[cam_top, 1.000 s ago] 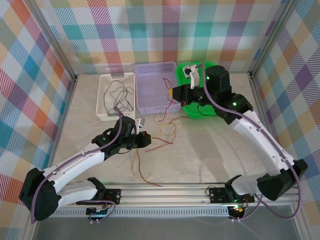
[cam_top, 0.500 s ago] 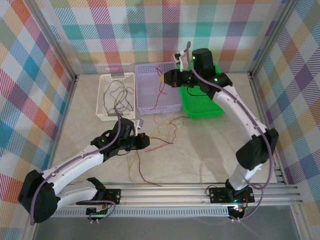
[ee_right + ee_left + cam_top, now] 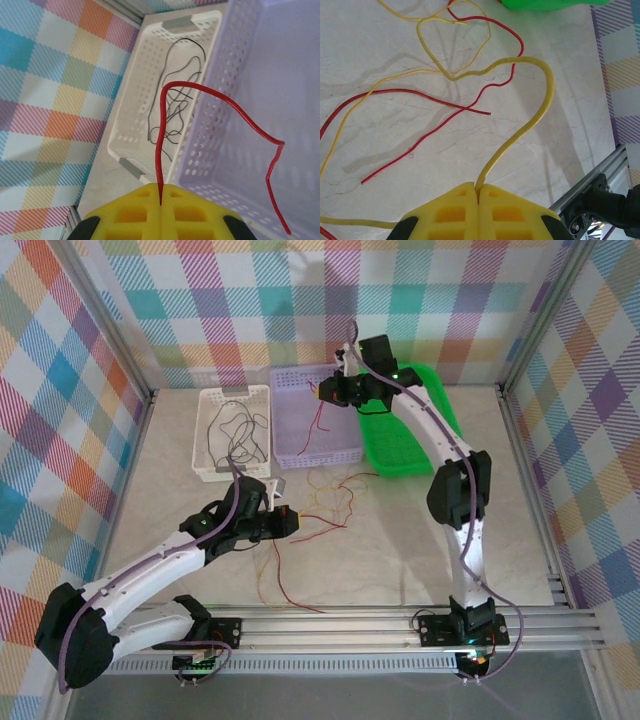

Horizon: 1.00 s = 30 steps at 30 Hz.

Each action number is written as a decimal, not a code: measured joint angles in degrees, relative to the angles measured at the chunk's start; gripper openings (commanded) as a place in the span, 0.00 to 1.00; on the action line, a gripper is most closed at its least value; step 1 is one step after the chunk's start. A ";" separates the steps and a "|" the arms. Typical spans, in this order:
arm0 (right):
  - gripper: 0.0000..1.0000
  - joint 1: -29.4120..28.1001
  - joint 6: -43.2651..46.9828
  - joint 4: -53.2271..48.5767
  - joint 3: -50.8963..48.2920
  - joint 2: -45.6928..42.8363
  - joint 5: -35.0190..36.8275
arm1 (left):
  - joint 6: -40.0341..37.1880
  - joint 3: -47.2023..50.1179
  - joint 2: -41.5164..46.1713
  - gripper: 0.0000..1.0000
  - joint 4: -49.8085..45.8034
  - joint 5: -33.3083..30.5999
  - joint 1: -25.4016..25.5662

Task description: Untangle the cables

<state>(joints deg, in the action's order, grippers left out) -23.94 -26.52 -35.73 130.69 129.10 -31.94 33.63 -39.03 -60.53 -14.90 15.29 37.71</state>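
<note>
Pinching a red cable [image 3: 226, 103] between its closed yellow fingers, the right gripper [image 3: 326, 393] hangs raised at the far side of the table [image 3: 430, 540], over the purple basket [image 3: 300, 445]. In the right wrist view the wire leaves the seam of the fingertips, climbs, arches to the right and drops past a sharp kink, its free end dangling above the basket's inside. From the overhead camera a short red strand hangs under that gripper, over the basket.

The left gripper [image 3: 290, 521] is held up near the middle of the table, its jaws pressed together on a yellow cable [image 3: 540, 107]. That cable rises from the fingertips, bends into a hook and runs back to the left across the marble-patterned surface.

More loose cables [image 3: 322, 502] lie on the table between the left gripper and the baskets. They are thin red and yellow strands that cross one another in open loops. In the left wrist view one red strand [image 3: 420, 92] crosses a thinner yellow one.

A white basket [image 3: 204, 435] stands just beside the purple one, on its left, with a bundle of black cables [image 3: 236, 432] inside it. A green bin [image 3: 405, 452] sits against the purple basket's right side.
</note>
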 measured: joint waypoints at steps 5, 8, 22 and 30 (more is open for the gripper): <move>0.00 0.04 -0.52 -2.34 5.90 6.23 1.33 | 0.00 0.00 0.20 0.00 -0.04 -0.02 0.00; 0.00 0.28 -1.03 -3.13 6.58 7.89 2.14 | 0.00 0.00 0.35 0.00 -0.11 -0.02 0.00; 0.03 0.74 -1.38 -5.88 7.54 12.55 5.64 | 0.02 0.00 0.72 0.00 -0.20 -0.42 0.00; 0.00 0.98 -2.03 -6.80 8.57 12.63 7.19 | 0.20 0.00 0.72 0.00 -0.22 -0.42 0.00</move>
<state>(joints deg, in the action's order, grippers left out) -22.96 -28.56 -42.52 139.26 141.73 -24.75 33.82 -39.03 -59.81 -15.11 14.87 37.71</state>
